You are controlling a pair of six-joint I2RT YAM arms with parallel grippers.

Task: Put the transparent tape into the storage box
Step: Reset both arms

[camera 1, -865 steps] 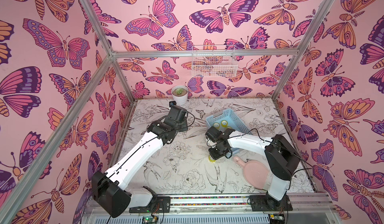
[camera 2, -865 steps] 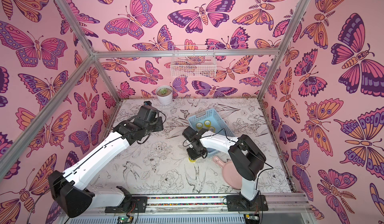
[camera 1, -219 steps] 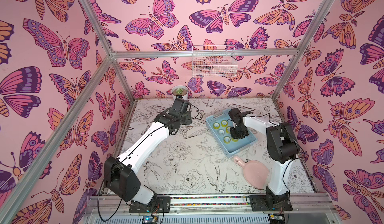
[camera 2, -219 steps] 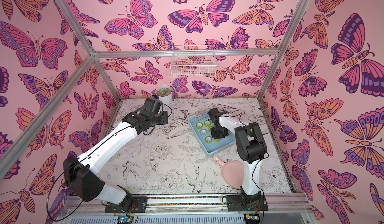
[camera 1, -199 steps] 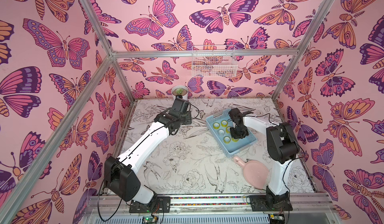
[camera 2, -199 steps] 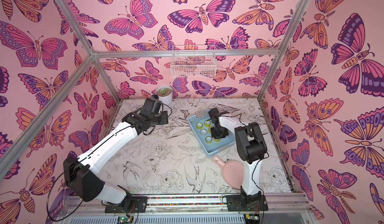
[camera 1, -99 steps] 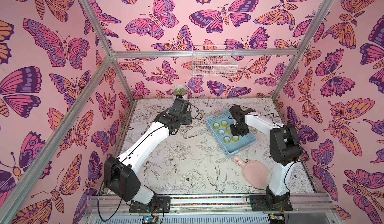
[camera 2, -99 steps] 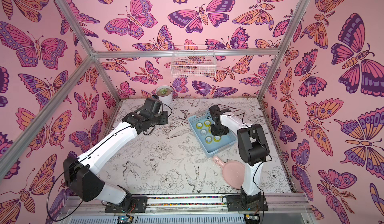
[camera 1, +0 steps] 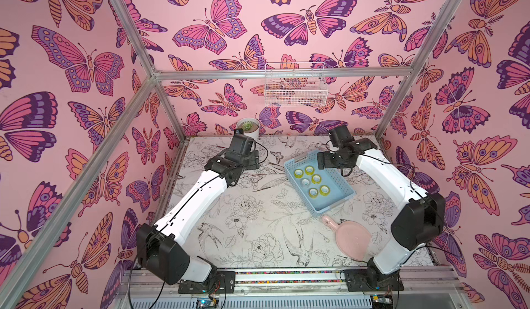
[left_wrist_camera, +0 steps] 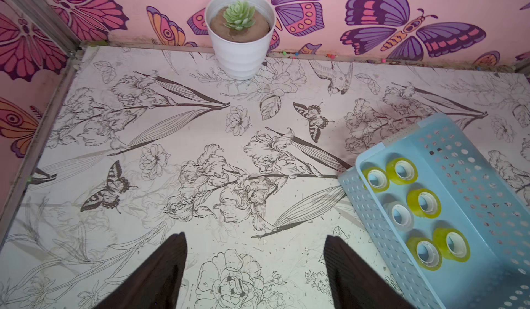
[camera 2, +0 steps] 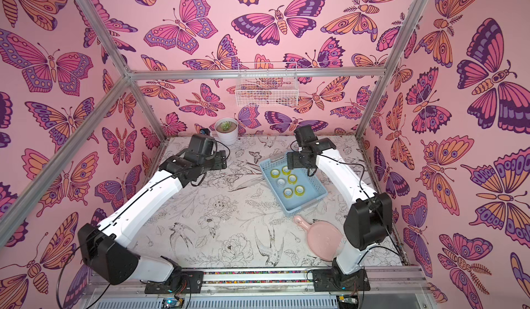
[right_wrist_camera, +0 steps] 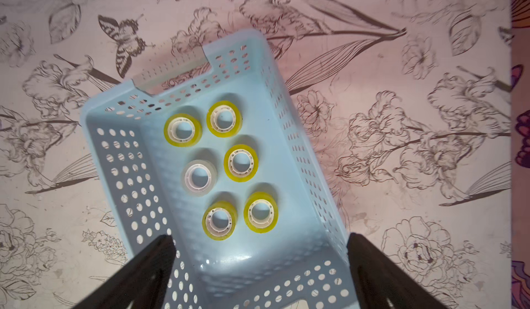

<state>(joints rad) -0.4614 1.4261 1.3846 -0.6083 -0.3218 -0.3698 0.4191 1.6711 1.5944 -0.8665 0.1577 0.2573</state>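
Observation:
The storage box [camera 1: 334, 197] [camera 2: 308, 197] [left_wrist_camera: 476, 195] [right_wrist_camera: 289, 178], a light blue perforated basket, lies at an angle on the right half of the table. Several rolls of transparent tape [camera 1: 305, 182] [camera 2: 280, 182] [left_wrist_camera: 400, 215] [right_wrist_camera: 199, 177] lie flat on its floor, one clear and the others yellowish. My right gripper [camera 1: 320, 161] [camera 2: 290, 161] [right_wrist_camera: 259, 240] hovers open over the box's far end, holding nothing. My left gripper [camera 1: 254, 161] [camera 2: 222, 160] [left_wrist_camera: 255, 237] is open above bare table, left of the box.
A white pot with a succulent [camera 1: 248, 127] [camera 2: 226, 131] [left_wrist_camera: 241, 43] stands at the back wall. A pink scoop [camera 1: 352, 240] [camera 2: 324, 238] lies in front of the box. A white wire basket [camera 1: 295, 88] [camera 2: 266, 91] hangs on the back wall.
My right gripper, low inside the box a second ago, has opened wide and drawn back to the box's far end. The left gripper's jaws have opened wider; that arm moved a little to the left.

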